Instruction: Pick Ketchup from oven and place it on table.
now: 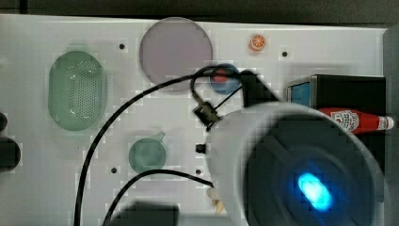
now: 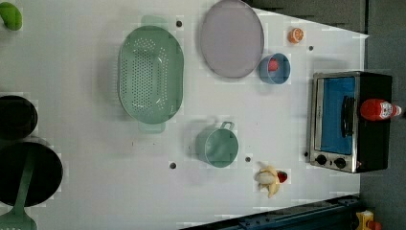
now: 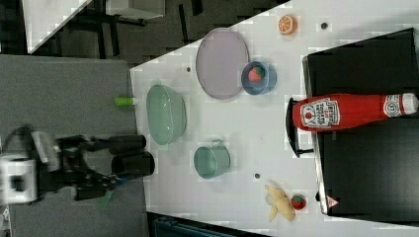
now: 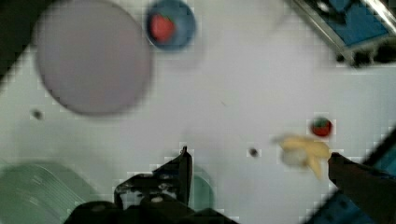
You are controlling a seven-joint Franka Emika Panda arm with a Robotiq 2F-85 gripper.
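Observation:
The Ketchup is a red bottle with a white label and white cap. It lies on its side on top of the black oven, as the left view and the right view also show. The oven sits at the left view's right edge of the white table, with its blue glass door shut. In the wrist view my gripper is open, its dark fingers spread wide high above the table, with nothing between them. It is well apart from the oven corner. My arm hangs over the table beside the oven.
On the table are a green colander, a purple plate, a blue bowl holding a strawberry, a green cup, a peeled banana with a small strawberry and an orange half. Black pots stand at the left view's left.

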